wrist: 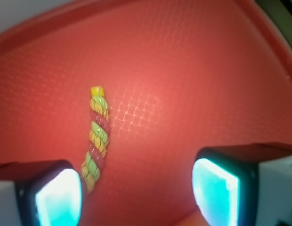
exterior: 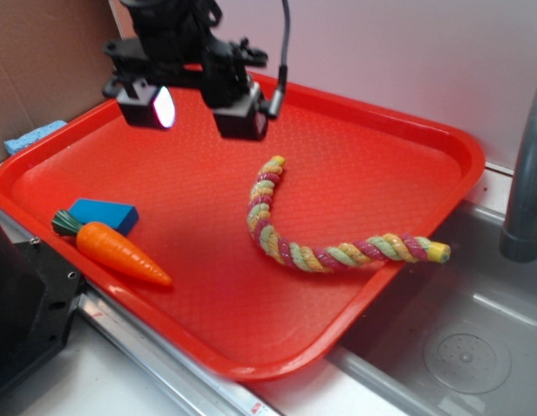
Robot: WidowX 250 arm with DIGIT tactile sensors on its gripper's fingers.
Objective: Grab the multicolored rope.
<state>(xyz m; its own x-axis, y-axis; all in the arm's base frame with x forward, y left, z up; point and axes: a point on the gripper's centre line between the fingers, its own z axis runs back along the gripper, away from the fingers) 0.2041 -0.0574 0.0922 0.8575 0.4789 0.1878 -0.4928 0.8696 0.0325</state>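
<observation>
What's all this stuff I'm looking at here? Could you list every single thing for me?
Twisted multicoloured rope: one, yellow, pink and pale green, curved on the tray's right half.
Plastic toy carrot: one, orange with green top, tray's near left edge.
Flat rectangular block: one, blue, just behind the carrot.
Plastic tray: one, red, holding all these.
Sponge: one, light blue, beyond the tray's left rim.
Metal sink: one, grey, right of the tray.
Faucet pipe: one, grey, far right.
Robot claw: one, black, open, above the tray's far left.

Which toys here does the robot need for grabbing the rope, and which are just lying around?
Needed:
multicolored rope
gripper, open above the tray

Just lying around:
toy carrot
blue block
red tray, which only holds them
blue sponge, outside the tray
</observation>
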